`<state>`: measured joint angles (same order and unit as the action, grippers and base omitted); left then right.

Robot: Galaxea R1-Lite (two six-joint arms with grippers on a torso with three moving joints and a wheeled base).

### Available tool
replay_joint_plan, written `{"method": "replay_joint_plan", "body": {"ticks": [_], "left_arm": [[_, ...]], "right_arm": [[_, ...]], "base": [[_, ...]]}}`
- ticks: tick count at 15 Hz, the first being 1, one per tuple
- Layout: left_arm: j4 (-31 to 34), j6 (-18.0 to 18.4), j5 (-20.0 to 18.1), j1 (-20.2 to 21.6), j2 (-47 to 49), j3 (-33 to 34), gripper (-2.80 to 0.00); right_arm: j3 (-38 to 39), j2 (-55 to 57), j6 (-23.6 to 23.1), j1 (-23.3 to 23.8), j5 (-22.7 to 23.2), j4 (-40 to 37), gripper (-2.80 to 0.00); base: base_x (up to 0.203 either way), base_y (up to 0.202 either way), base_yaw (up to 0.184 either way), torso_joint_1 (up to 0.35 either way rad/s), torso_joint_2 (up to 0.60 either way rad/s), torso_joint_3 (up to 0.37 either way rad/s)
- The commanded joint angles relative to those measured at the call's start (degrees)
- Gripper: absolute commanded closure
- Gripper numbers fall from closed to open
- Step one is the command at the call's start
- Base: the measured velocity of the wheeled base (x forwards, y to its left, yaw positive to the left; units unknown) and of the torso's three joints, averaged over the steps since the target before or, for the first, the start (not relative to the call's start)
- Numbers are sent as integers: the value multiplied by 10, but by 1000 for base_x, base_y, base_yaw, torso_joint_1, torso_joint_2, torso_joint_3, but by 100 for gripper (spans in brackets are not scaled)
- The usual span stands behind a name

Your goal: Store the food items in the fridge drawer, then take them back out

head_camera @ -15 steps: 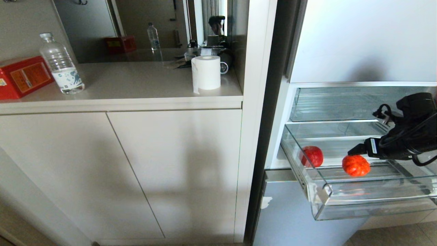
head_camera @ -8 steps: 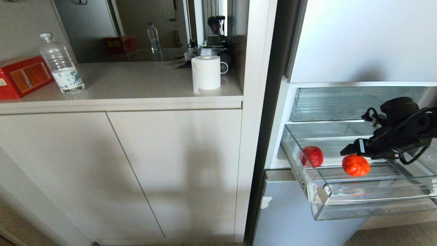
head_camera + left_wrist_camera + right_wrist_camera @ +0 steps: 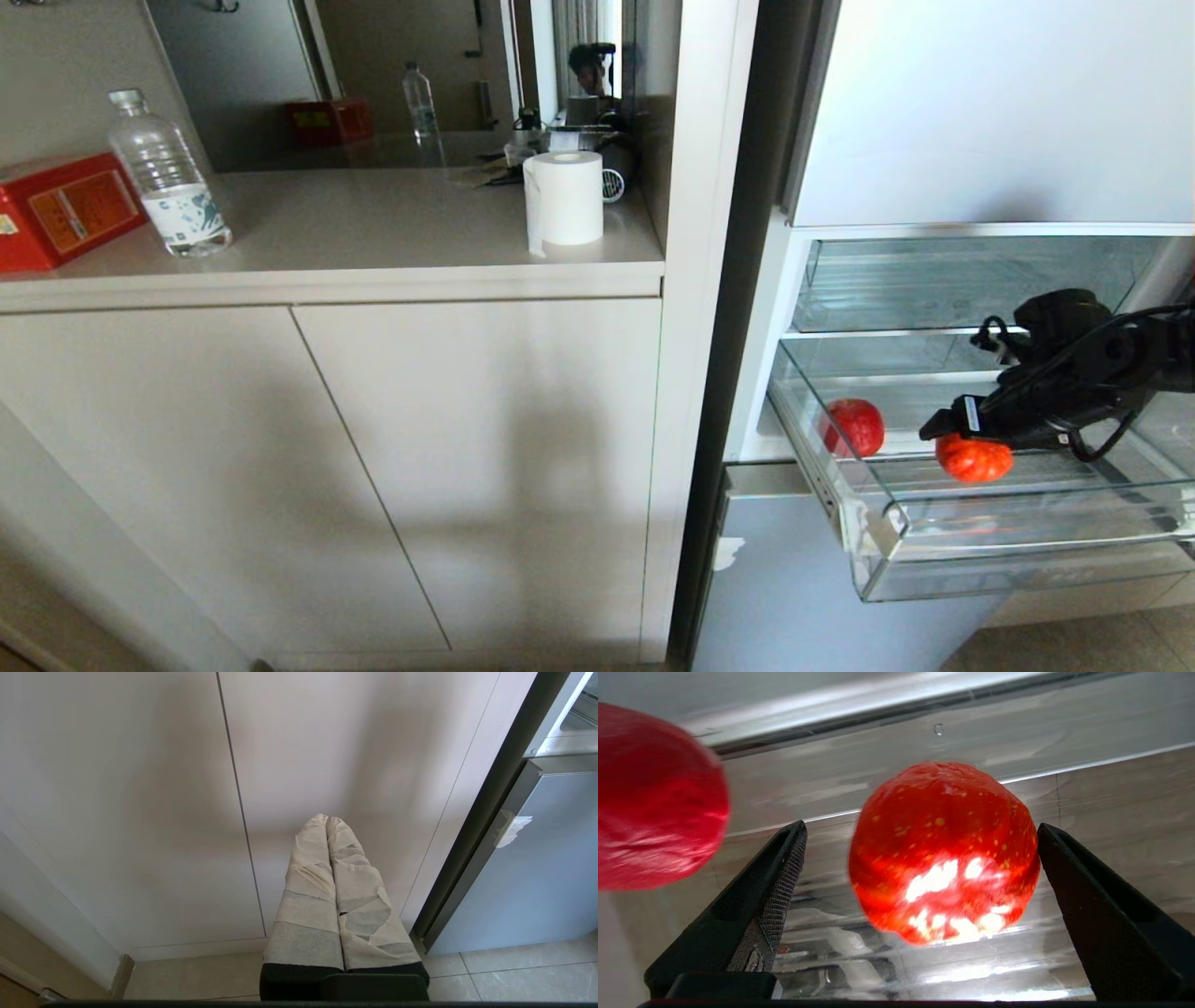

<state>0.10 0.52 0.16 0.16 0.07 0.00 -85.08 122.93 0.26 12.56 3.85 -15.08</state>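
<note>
The fridge [image 3: 980,112] stands open with its clear fridge drawer [image 3: 980,560] pulled out. Two food items lie in it: a dark red round fruit [image 3: 854,427] at the left and a lumpy orange-red one [image 3: 974,459] to its right. My right gripper [image 3: 948,434] reaches down into the drawer over the orange-red fruit. In the right wrist view the orange-red fruit [image 3: 943,854] sits between the wide-open fingers of the right gripper [image 3: 920,828], one on each side. The dark red fruit [image 3: 654,798] lies beside them. My left gripper [image 3: 327,820], wrapped in pale tape, hangs shut before the cabinet doors.
A shorter clear bin [image 3: 934,280] sits just above the drawer and my right arm. The beige counter [image 3: 373,271] carries a paper roll [image 3: 563,198], a water bottle [image 3: 170,177] and a red box [image 3: 61,210]. Below the drawer is the fridge's closed lower front [image 3: 784,597].
My right gripper has come down and leftward into the drawer, from above the orange-red fruit to straddling it. Both fruits lie where they were.
</note>
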Motion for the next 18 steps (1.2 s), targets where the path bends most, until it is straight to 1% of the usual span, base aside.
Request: {"method": "replay_joint_plan", "body": {"ticks": [1, 8, 9, 10, 15, 18], "left_arm": [[0, 0, 0, 0, 1, 0, 0], [0, 0, 0, 0, 0, 0, 0], [0, 0, 0, 0, 0, 0, 0], [0, 0, 0, 0, 0, 0, 0], [0, 0, 0, 0, 0, 0, 0], [0, 0, 0, 0, 0, 0, 0]], "right_arm": [[-1, 18, 1, 1, 0, 7, -280], [-1, 39, 2, 5, 0, 37, -280], [-1, 40, 2, 5, 0, 38, -195], [0, 42, 6, 5, 1, 38, 0], [6, 31, 10, 9, 0, 38, 0], [36, -49, 10, 10, 2, 38, 0]], "base": [[0, 0, 0, 0, 0, 0], [0, 0, 0, 0, 0, 0], [0, 0, 0, 0, 0, 0], [0, 0, 0, 0, 0, 0], [0, 0, 0, 0, 0, 0], [0, 0, 0, 0, 0, 0]]}}
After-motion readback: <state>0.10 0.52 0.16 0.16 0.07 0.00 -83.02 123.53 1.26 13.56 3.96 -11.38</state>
